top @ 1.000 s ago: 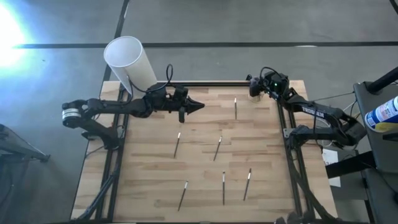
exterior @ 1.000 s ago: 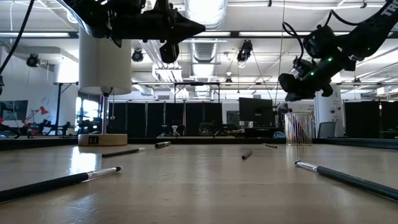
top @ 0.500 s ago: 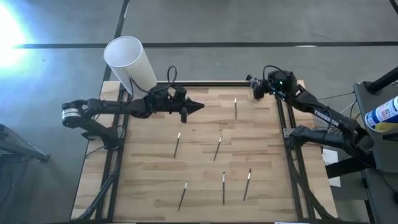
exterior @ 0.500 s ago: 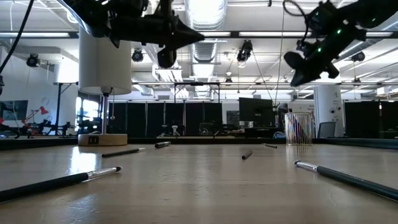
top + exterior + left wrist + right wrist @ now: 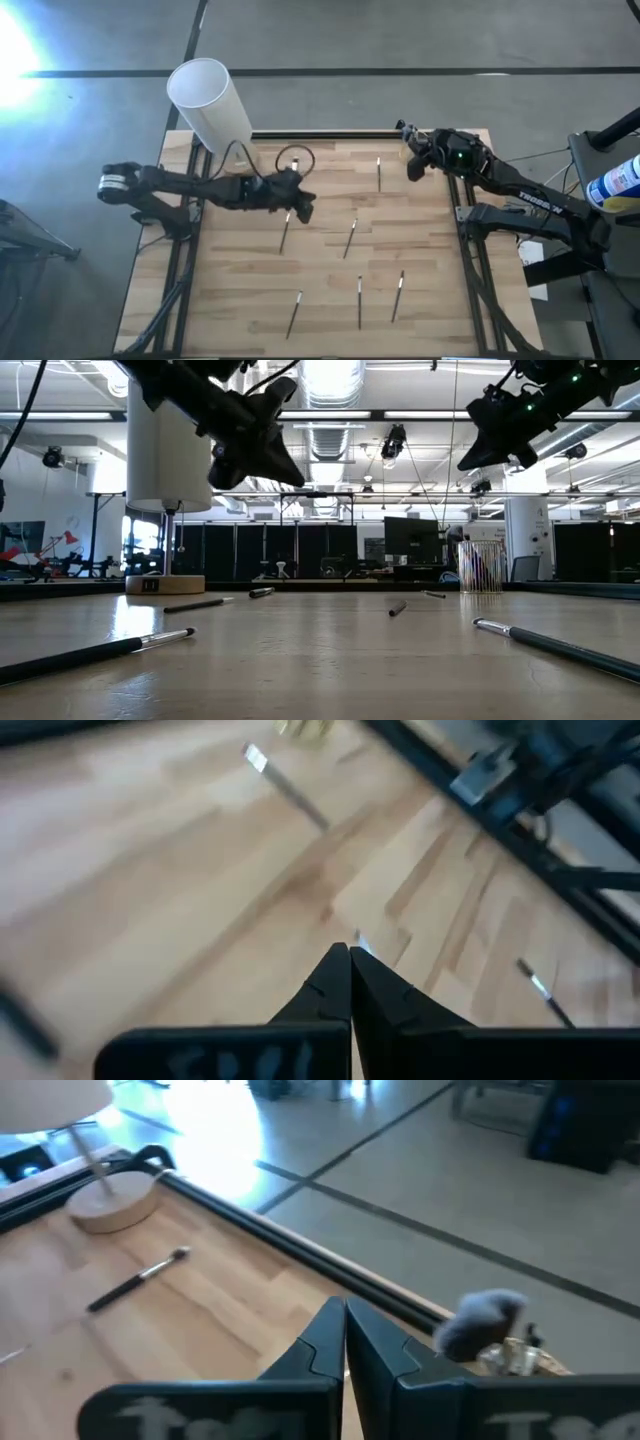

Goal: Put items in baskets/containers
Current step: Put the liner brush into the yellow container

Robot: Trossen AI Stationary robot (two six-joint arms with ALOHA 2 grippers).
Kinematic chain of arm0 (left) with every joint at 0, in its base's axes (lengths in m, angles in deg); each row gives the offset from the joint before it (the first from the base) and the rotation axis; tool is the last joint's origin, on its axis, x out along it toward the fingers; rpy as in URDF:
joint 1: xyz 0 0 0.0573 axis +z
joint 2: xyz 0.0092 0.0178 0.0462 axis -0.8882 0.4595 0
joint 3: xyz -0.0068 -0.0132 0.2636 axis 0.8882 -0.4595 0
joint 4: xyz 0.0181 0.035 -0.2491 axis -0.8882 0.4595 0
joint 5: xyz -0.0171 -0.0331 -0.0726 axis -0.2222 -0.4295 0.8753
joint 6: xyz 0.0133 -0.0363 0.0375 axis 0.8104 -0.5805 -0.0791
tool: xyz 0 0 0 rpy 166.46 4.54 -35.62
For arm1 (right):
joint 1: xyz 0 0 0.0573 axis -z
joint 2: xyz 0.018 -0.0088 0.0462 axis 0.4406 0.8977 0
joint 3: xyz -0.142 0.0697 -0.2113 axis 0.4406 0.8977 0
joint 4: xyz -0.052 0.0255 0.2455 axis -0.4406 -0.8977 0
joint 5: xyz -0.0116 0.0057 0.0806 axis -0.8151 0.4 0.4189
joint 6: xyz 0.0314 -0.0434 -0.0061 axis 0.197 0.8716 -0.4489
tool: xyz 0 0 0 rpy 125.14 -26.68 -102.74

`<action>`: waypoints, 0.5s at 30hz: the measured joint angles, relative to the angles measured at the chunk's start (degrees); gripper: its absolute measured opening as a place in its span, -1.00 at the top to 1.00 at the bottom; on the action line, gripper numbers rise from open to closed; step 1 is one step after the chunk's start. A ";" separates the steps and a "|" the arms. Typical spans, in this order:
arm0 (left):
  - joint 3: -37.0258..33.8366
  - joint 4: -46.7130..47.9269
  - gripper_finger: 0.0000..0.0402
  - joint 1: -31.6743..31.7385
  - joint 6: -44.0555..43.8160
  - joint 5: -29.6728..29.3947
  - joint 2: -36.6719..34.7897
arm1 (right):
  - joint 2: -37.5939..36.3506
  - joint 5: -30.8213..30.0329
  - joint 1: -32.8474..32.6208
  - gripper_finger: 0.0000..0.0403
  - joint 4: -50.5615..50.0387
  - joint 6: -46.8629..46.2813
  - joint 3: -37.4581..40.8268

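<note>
Above the worktop [image 5: 420, 330] we log left gripper [image 5: 303, 207] and right gripper [image 5: 412, 166], fingers pressed together, holding nothing. From overhead and at table height we count six sticks [image 5: 350, 238]; only at table height, the cup [image 5: 484, 567].

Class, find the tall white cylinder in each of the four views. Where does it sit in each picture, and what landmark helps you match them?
High view: the tall white cylinder stands upper left, at the table's far left corner.
Low view: upper left, behind the left arm.
Left wrist view: not in it.
Right wrist view: top left corner, only its lower edge shows.
Shared landmark: the wooden table, seen in all four.
</note>
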 joint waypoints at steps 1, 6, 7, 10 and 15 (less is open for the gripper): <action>0.56 2.74 1.00 -1.26 -3.14 -1.47 0.00 | 0.01 0.02 -0.66 0.96 -0.02 0.02 0.02; 2.06 19.23 0.98 -6.45 -21.39 -8.31 0.00 | 0.02 0.02 -3.41 0.96 0.00 1.26 0.29; 2.06 21.78 0.97 -7.16 -24.39 -8.99 0.00 | 0.02 0.02 -3.81 0.96 -0.03 1.53 0.40; 1.38 26.02 0.86 -8.49 -31.08 -9.40 0.39 | 0.07 0.18 -4.63 0.96 0.02 1.77 0.68; 1.07 26.15 0.59 -7.84 -34.73 -10.56 4.05 | 0.09 1.32 -4.97 0.96 0.04 2.71 1.56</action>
